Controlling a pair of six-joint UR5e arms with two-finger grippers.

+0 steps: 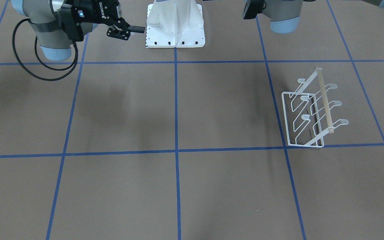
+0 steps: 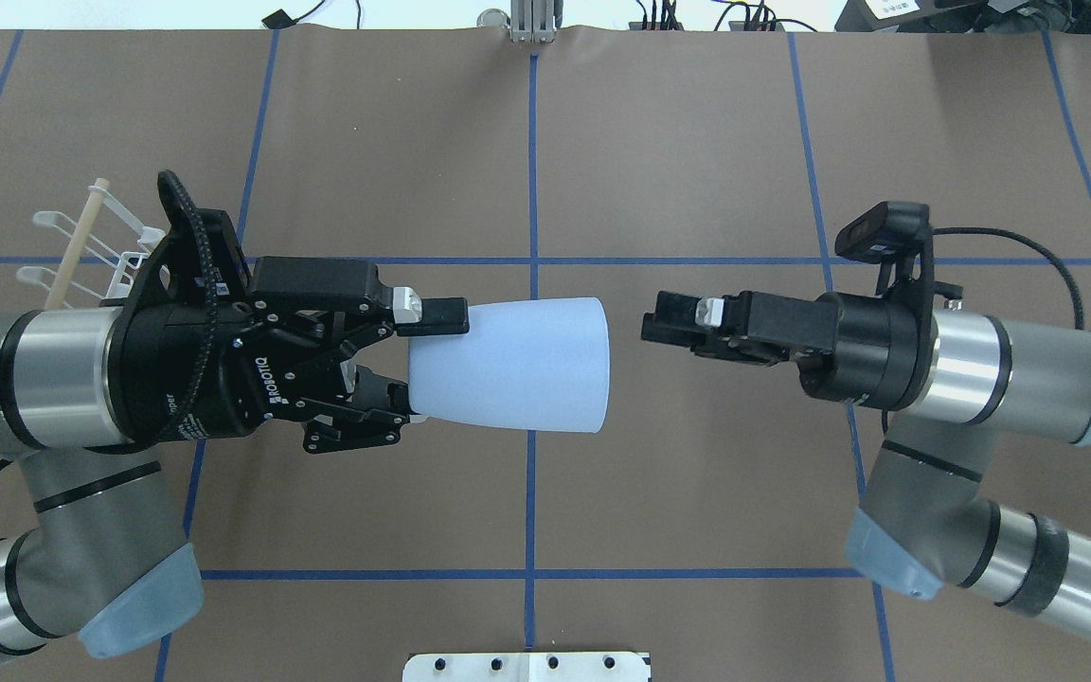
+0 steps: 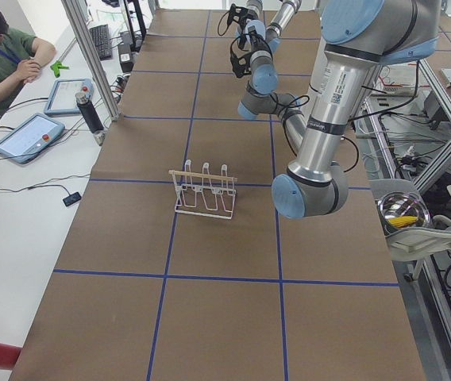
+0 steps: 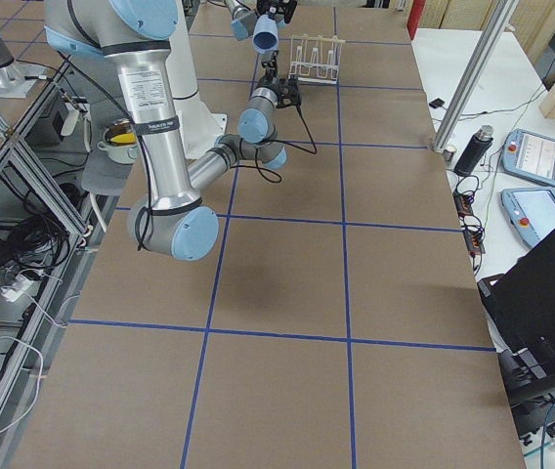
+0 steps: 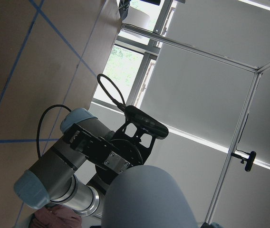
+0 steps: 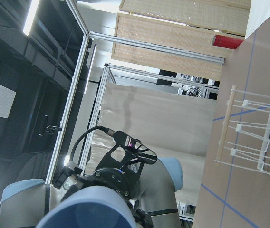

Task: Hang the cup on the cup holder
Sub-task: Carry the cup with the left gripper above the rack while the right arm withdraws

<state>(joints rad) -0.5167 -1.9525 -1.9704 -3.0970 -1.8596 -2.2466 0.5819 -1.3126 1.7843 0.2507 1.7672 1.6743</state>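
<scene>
My left gripper (image 2: 434,365) is shut on the narrow base end of the pale blue cup (image 2: 517,365). It holds the cup level in the air, mouth toward my right gripper (image 2: 652,328). The right gripper is open and empty, a short gap from the cup's mouth; it also shows in the front view (image 1: 140,29). The white wire cup holder (image 1: 312,110) with its wooden rod stands on the table on my left side, partly hidden behind the left wrist in the overhead view (image 2: 81,246). The right wrist view shows the cup's mouth (image 6: 85,209) and the cup holder (image 6: 251,133). The cup is out of the front view.
The brown table (image 2: 678,142) has blue tape grid lines. The robot's white base plate (image 1: 175,28) is at my near edge. An operator (image 3: 3,55) sits at a side desk with tablets beyond the table's far edge.
</scene>
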